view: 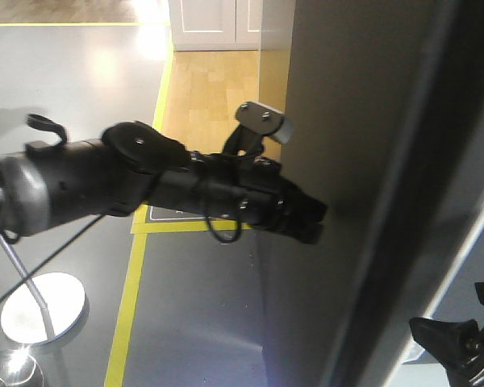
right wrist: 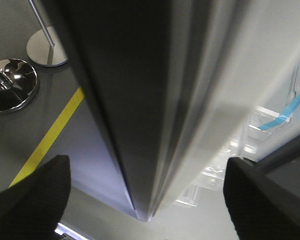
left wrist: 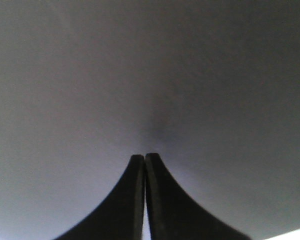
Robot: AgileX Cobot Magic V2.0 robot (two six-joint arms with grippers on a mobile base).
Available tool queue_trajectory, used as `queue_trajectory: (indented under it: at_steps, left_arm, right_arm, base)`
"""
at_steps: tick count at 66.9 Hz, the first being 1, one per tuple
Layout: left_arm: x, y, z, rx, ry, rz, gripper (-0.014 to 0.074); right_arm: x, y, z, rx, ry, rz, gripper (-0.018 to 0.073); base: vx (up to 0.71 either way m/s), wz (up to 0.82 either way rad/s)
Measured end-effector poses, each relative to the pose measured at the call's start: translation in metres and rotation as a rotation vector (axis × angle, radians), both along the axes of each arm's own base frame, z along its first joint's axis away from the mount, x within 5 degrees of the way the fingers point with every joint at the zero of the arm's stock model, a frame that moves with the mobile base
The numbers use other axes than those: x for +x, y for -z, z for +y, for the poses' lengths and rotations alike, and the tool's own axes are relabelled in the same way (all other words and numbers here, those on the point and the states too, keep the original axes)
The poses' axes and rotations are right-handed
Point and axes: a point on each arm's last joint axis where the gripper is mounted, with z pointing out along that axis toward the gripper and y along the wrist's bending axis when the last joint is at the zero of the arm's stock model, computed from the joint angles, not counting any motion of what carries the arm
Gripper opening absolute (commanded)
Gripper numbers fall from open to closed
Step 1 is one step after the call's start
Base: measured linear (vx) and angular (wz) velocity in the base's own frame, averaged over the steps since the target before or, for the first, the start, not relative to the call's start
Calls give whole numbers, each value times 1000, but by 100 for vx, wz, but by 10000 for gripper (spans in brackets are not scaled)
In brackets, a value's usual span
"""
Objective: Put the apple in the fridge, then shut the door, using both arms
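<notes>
Centrally, the left gripper (view: 310, 219), fingers together, touches the door (view: 363, 121); at lower right, the right gripper (right wrist: 146, 170) gapes wide, door edge between.

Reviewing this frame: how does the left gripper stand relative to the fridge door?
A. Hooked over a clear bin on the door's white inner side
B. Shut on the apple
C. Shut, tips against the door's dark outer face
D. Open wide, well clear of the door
C. The left wrist view shows the left gripper with its fingers together at a plain grey surface, and the front view shows its tip meeting the outer face of the door.
</notes>
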Motion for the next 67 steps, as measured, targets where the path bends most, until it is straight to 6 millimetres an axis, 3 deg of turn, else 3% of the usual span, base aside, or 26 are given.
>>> queue_trajectory:
  at_steps: [34, 54, 67]
  left_arm:
    - [33, 16, -84, -80, 81, -66, -6]
    - [30, 14, -79, 35, 148, -97, -6]
    - [22, -10, -59, 162, 91, -96, -6]
  right_arm:
    - [0, 0, 0, 0, 0, 0, 593]
    - [0, 0, 0, 0, 0, 0, 593]
    - [0, 0, 0, 0, 0, 0, 593]
  base:
    - [0, 0]
    - [0, 0]
    - [0, 0]
